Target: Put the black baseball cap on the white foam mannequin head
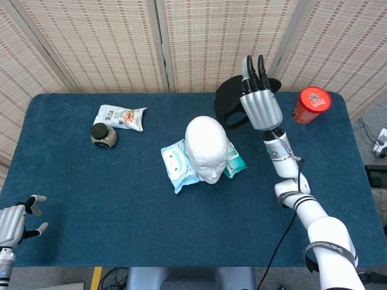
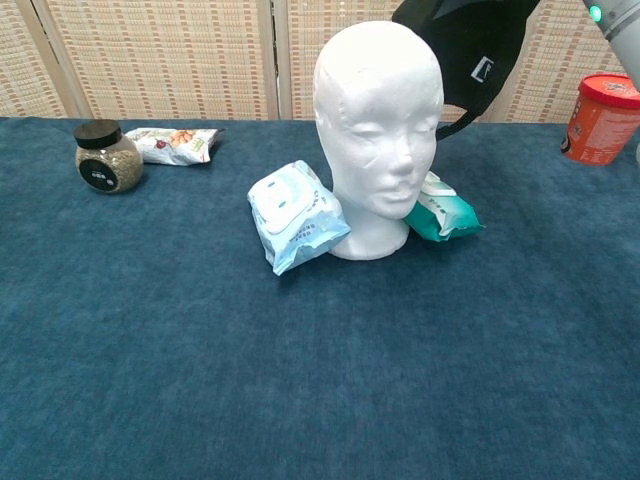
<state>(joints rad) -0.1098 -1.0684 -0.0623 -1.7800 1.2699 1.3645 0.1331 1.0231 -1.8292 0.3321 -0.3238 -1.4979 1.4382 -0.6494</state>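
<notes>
Table cover (image 1: 121, 199): deep blue. Mannequin head (image 1: 205, 145): plain white. Cap (image 2: 470, 45): black, small white tag. Wipes packs: pale blue (image 1: 177, 162); teal (image 2: 440, 212). Canister (image 1: 311, 104): red-orange. Jar (image 2: 103, 157): black lid, speckled contents. Screen (image 1: 91, 42): beige weave.

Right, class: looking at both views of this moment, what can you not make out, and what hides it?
- Right hand's grip on the black baseball cap: head view shows only the hand's back; chest view cuts it off at the top edge.
- Left hand: partly cut off at the head view's corner.
- Snack packet print: too small.
</notes>
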